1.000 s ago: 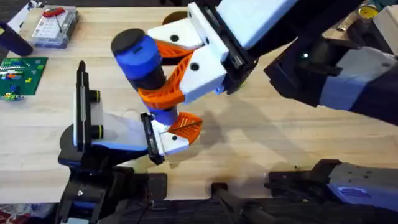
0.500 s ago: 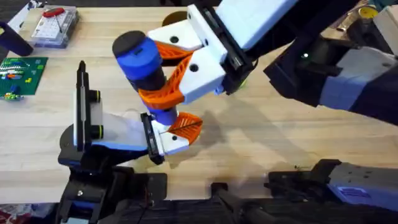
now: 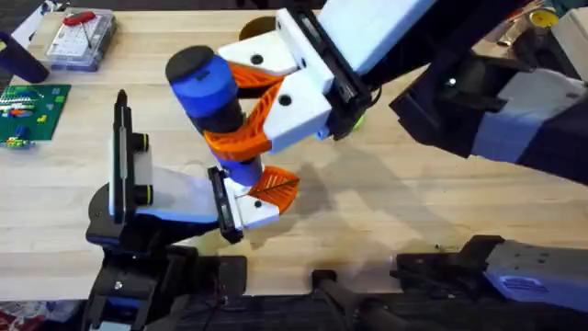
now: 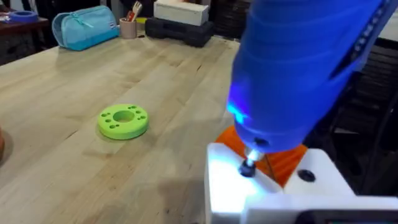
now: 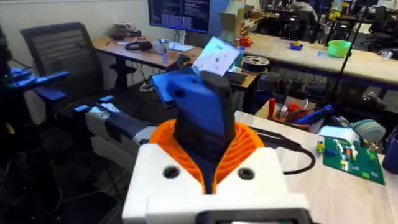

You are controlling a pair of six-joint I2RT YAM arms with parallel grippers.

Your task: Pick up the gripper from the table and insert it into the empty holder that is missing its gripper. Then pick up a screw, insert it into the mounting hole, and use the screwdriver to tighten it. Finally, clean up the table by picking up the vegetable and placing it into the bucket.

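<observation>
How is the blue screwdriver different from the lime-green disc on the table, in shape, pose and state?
The screwdriver is a thick blue cylinder with a black end cap, while the lime-green disc is a flat ring with small holes. The screwdriver is clamped upright by the right gripper, its bit pointing down; the disc lies flat and free on the table. A blue light glows near the screwdriver's bit; the disc shows none. Both are round.

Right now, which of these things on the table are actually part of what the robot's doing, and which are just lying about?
Part of the job:
- screwdriver, held in the right gripper
- left gripper, below it

Just lying about:
- lime-green disc
- green circuit board
- clear plastic box
- blue pouch
</observation>
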